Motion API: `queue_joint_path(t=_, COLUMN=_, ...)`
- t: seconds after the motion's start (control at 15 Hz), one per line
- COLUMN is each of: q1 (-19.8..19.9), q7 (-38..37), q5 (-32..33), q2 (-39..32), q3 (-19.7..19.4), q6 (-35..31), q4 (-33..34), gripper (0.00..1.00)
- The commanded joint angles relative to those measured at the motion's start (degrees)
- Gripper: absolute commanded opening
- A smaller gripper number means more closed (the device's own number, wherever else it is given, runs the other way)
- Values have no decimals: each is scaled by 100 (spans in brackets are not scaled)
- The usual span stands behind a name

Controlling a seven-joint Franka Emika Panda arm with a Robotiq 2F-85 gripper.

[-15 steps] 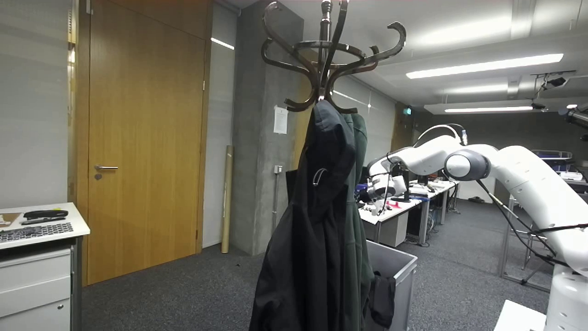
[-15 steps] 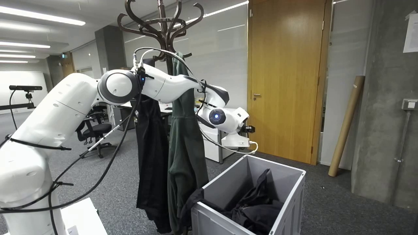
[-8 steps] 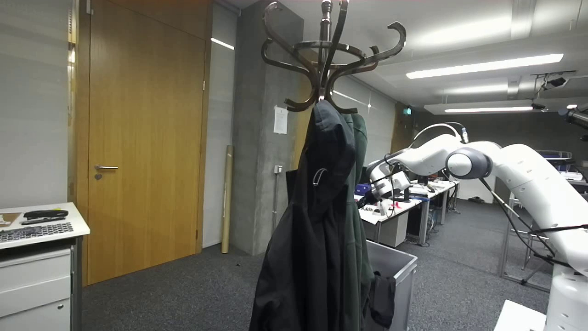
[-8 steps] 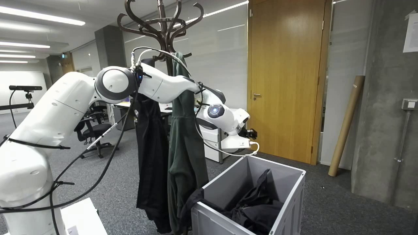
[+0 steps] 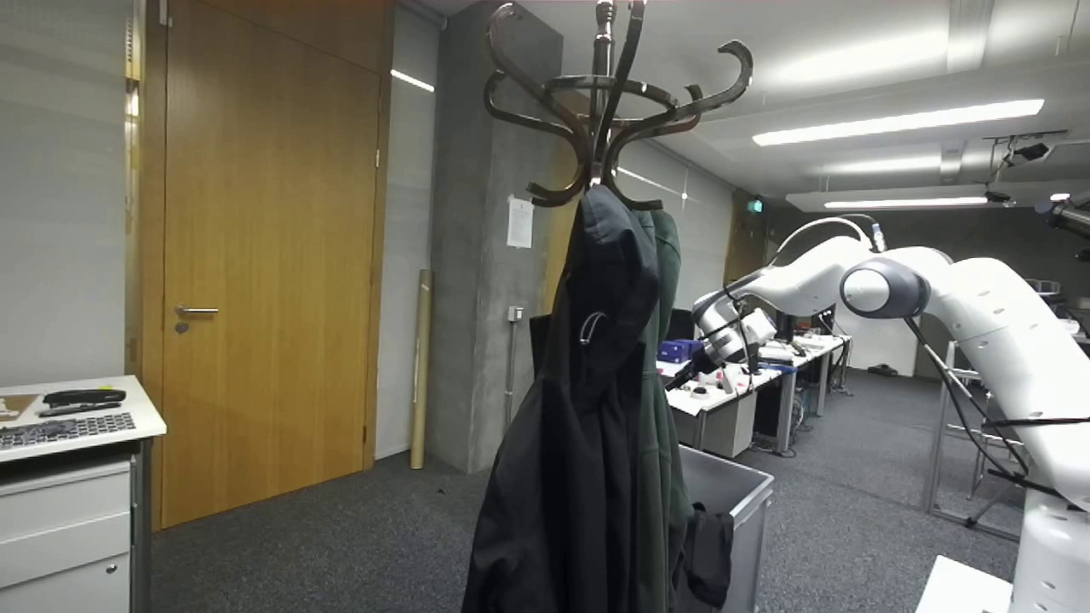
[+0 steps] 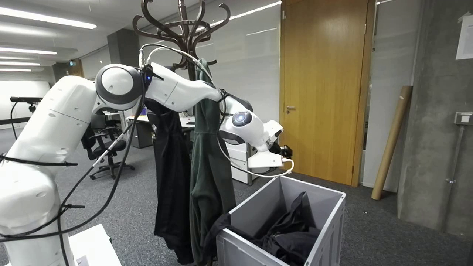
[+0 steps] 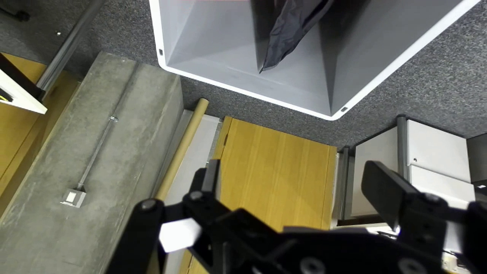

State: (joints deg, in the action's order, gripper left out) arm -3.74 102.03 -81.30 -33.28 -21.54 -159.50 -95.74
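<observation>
"Fingers first: how do they stand?"

"Spread wide. In the wrist view the wooden door shows through the gap between them."

"And where are they?"

"Up in the air, higher than the rim of the grey crate and apart from it, near its far corner as an exterior view shows it."

"What's in there?"

"Dark cloth, heaped low inside, with one pointed corner poking up near the crate's far wall."

"Is some of it over the edge, too?"

"A dark piece drapes over the rim at one corner, yes. Whether it belongs to the heap, I can't tell."

"Anything around?"

"Just beside the crate, a coat stand hung with a black jacket and a green garment. The draped piece is near the green one."
</observation>
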Motion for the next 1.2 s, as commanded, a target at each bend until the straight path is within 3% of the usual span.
queue_joint_path(t=0.0, q1=-191, q7=40, q5=159, q2=842, q3=-89, q6=11, q4=-950, gripper=100)
queue_joint_path(t=0.33, q1=-387, q7=-102, q5=374, q2=1570, q3=-120, q6=-53, q4=-1845, gripper=100)
queue_joint_path(t=0.8, q1=-729, q7=-1033, q5=1778, q2=2470, q3=-342, q6=-23, q4=-3013, gripper=100)
queue_joint_path(t=1.13, q1=-669, q7=-966, q5=1640, q2=2304, q3=-212, q6=21, q4=-2886, gripper=100)
